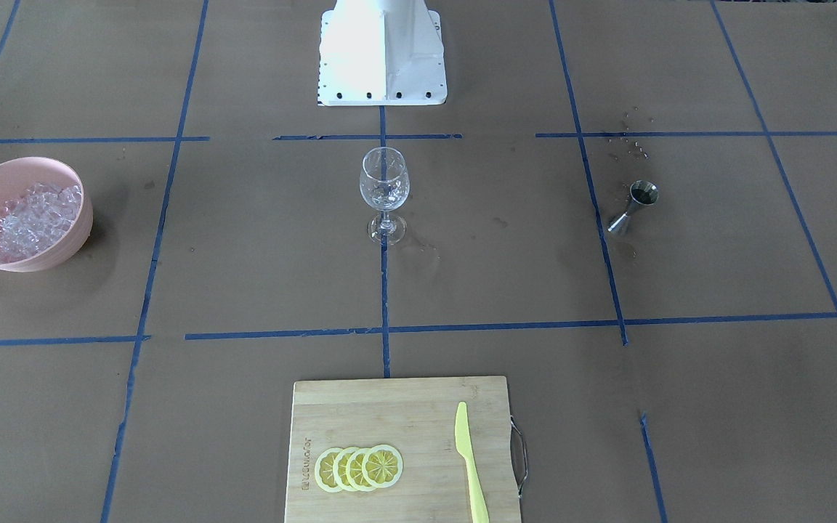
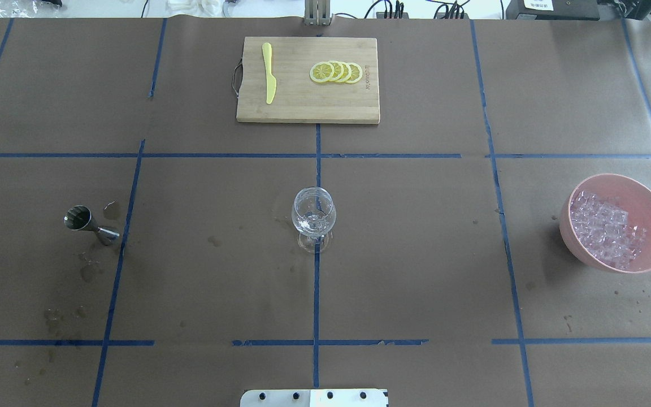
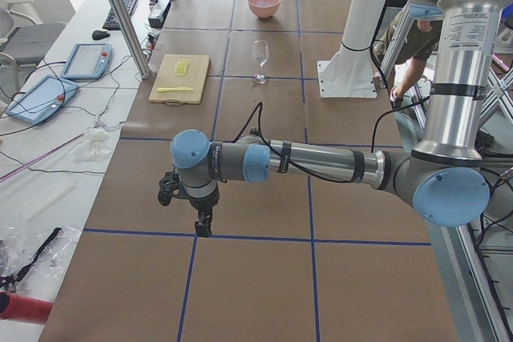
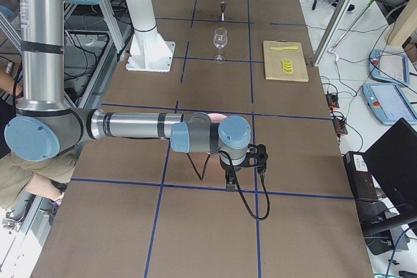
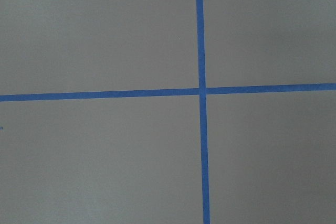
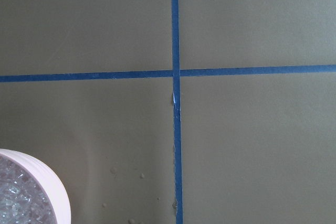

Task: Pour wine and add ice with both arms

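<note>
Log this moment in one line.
left gripper: state unclear | right gripper: state unclear | glass: upright, mid-table | ice: in pink bowl | jigger: upright, unheld

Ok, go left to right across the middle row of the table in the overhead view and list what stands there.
steel jigger → stemmed wine glass → pink bowl holding ice cubes

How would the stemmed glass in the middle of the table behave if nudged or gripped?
The stemmed glass stands tall on a thin stem and small foot, so a push high up would probably tip it. Its clear, glossy wall looks smooth, so it is likely slippery and fragile under a hard pinch.
</note>
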